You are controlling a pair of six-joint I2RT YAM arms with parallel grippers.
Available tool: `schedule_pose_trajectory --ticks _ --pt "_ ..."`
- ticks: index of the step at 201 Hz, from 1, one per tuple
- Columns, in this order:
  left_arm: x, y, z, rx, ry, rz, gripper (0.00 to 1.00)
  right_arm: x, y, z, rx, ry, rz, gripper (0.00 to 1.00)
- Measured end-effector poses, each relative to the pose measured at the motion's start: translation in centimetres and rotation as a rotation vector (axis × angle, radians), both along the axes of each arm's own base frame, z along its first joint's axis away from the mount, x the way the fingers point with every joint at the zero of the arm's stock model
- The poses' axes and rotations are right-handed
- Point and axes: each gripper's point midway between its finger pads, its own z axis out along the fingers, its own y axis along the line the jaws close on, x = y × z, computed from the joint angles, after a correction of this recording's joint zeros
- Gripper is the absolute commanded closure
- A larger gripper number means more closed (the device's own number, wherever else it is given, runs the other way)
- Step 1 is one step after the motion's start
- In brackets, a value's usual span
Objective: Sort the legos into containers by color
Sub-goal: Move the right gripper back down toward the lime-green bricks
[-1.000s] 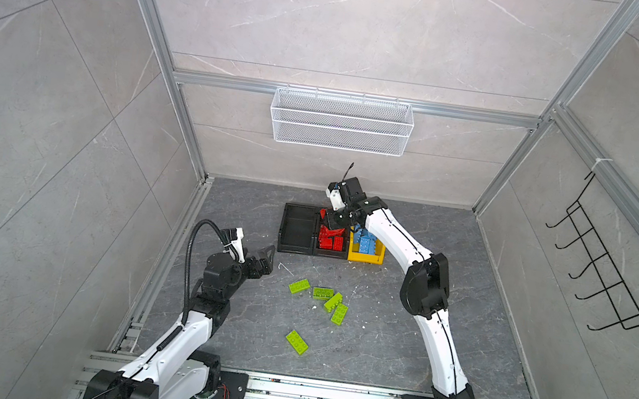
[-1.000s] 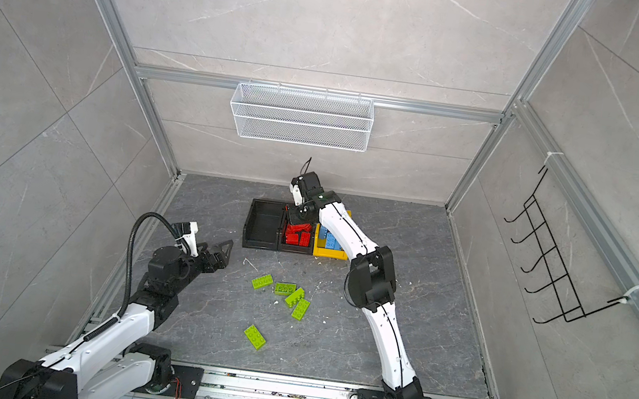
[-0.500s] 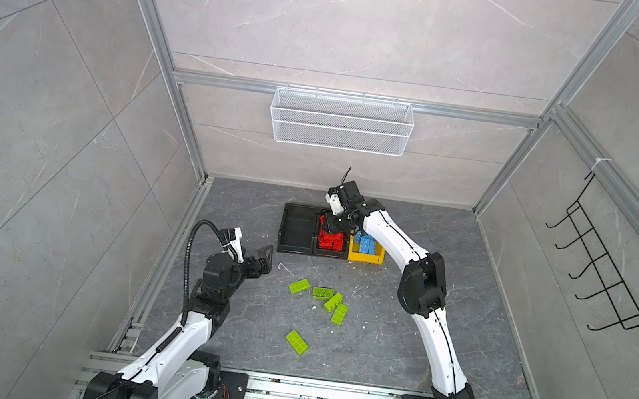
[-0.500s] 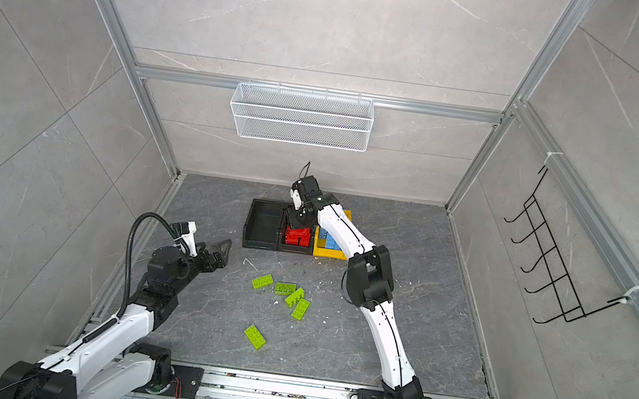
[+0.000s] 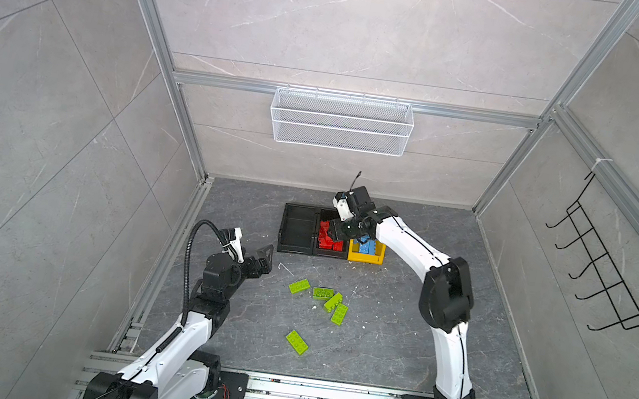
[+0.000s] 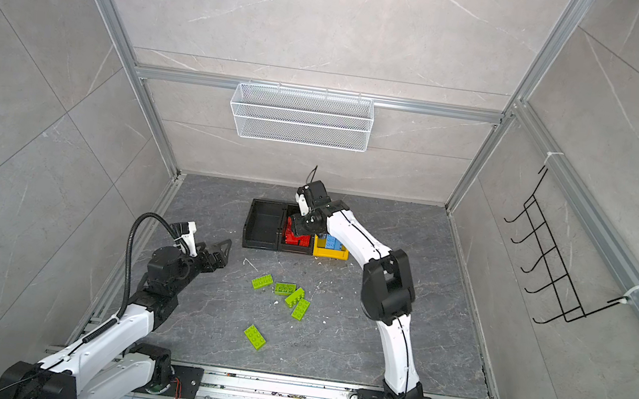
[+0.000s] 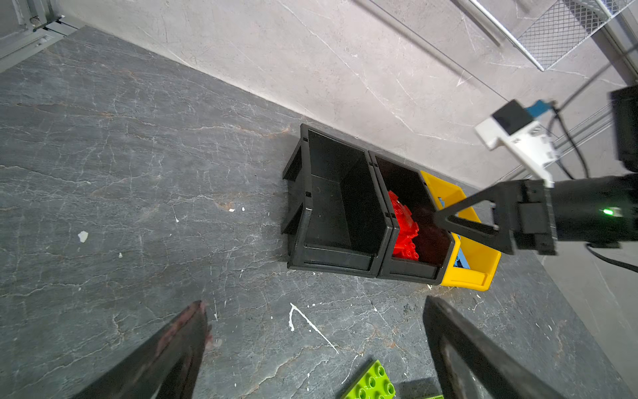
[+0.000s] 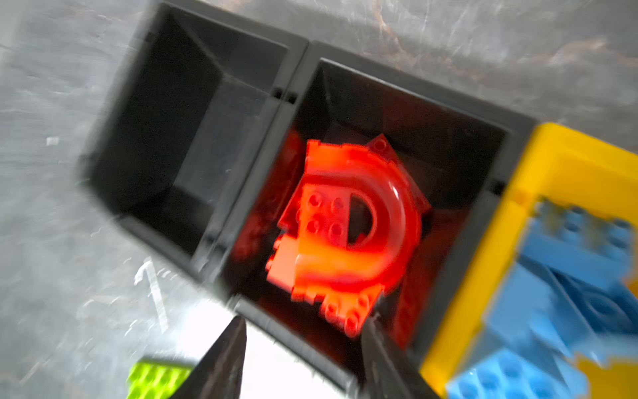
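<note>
Right wrist view: right end effector, jaws apart and empty, over the middle black plastic bin, where the red plastic arch brick lies among other red bricks; left end effector spread wide

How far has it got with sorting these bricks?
Red bricks lie in the middle black bin, blue bricks in the yellow bin. The right gripper hangs open over the reds, holding nothing. Remaining: five lime green bricks on the floor; the other black bin is empty.
</note>
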Motion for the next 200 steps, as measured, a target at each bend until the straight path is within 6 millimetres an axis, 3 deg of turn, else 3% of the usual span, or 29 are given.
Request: schedule_pose_trajectory --ticks 31,53,70,88,110,134,163,200 --pt "0.1 0.3 0.1 0.006 -0.005 0.017 0.01 -5.6 -0.3 4.0 0.045 -0.103 0.077 0.36" --pt "-0.1 1.0 0.2 0.014 -0.013 0.055 0.01 -9.1 1.5 5.1 0.05 -0.141 0.16 0.35" --pt "-0.4 1.9 0.2 0.022 -0.024 0.101 0.01 -12.0 3.5 4.0 0.03 -0.131 0.227 0.34" --pt "-0.8 2.7 0.0 0.032 -0.027 0.145 0.01 -16.1 5.3 1.2 -0.001 -0.082 0.296 0.35" --pt "-0.9 3.3 0.2 0.036 -0.032 0.176 0.01 -21.1 6.3 -2.2 -0.062 -0.017 0.37 0.35" --pt "-1.0 3.6 0.6 0.037 -0.047 0.192 0.01 -25.2 6.9 -4.2 -0.093 0.012 0.418 0.36" --pt "-1.6 3.9 1.7 0.03 -0.085 0.205 0.01 -27.7 8.0 -4.4 -0.078 0.027 0.443 0.37" --pt "-2.3 4.7 2.2 0.028 -0.122 0.243 0.01 -28.7 8.5 -4.8 -0.077 0.042 0.44 0.37"
